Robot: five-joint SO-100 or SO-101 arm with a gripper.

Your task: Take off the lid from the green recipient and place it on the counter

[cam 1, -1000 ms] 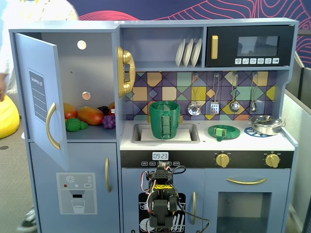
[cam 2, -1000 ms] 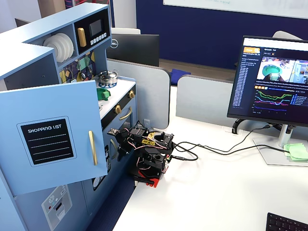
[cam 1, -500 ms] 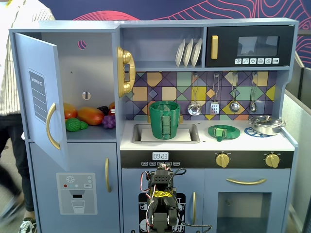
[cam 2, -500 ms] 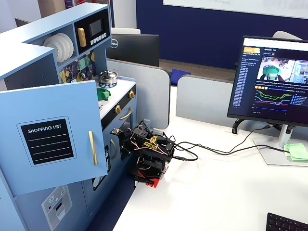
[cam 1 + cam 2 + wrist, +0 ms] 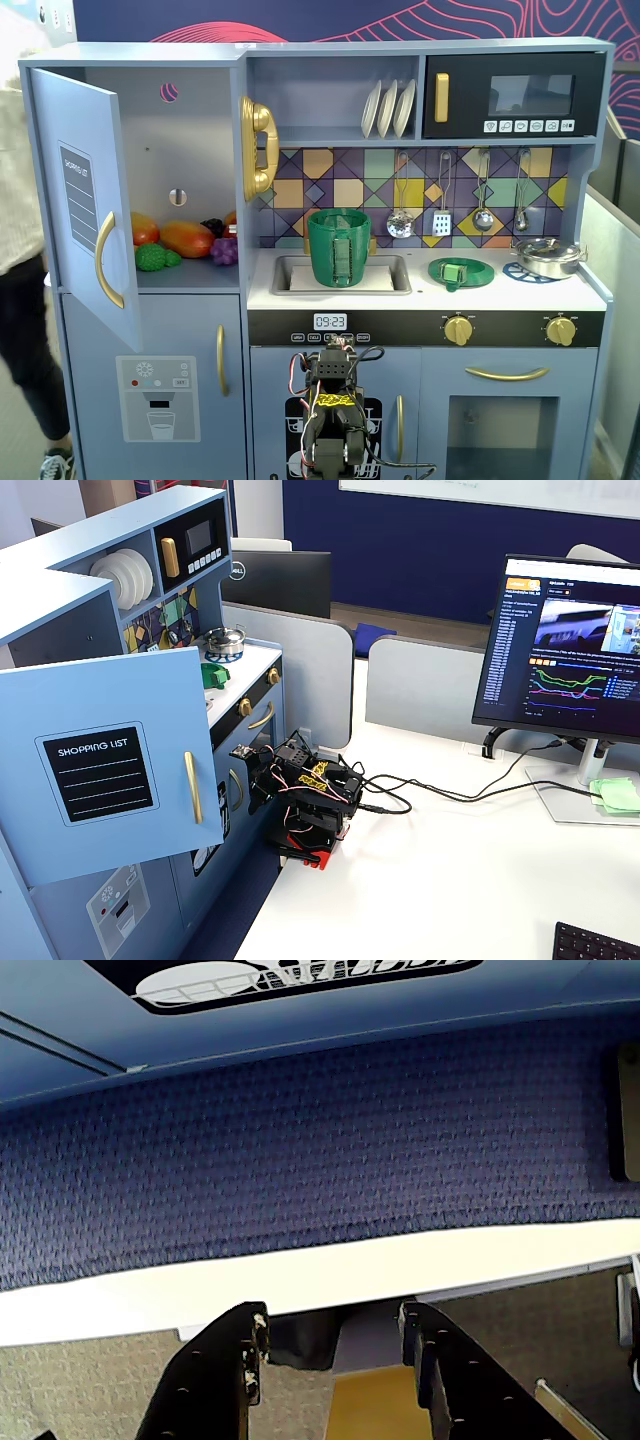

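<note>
Green plastic is the thing to look for: the lid (image 5: 460,270), a flat dark disc with a lighter block knob at its centre, lies flat on the worktop (image 5: 430,290) in a fixed view, on the stretch between the right edge of the sink cut-out and the printed burner ring under the silver pan (image 5: 548,256). The green recipient (image 5: 338,246) stands upright in the sink, just beside it on that view's left, its mouth open and uncovered. The two are apart, not touching.

The arm is folded low in front of the cabinet, well below the worktop's front edge and the knob panel. Its end effector (image 5: 333,1345) shows in the wrist view with both fingers parted and nothing between them; past them are only carpet, a pale strip and the blue cabinet face. It points away from the task's things, and neither the lid nor the pot shows in that view.

So from the end effector the lid lies up and, in the front fixed view, somewhat to the right, over the front edge of the worktop. Being round, the disc has no long axis to line up with; only the knob offers a grip direction. Judged from how things lie, the lid is already off and set down, and the arm looks parked.
</note>
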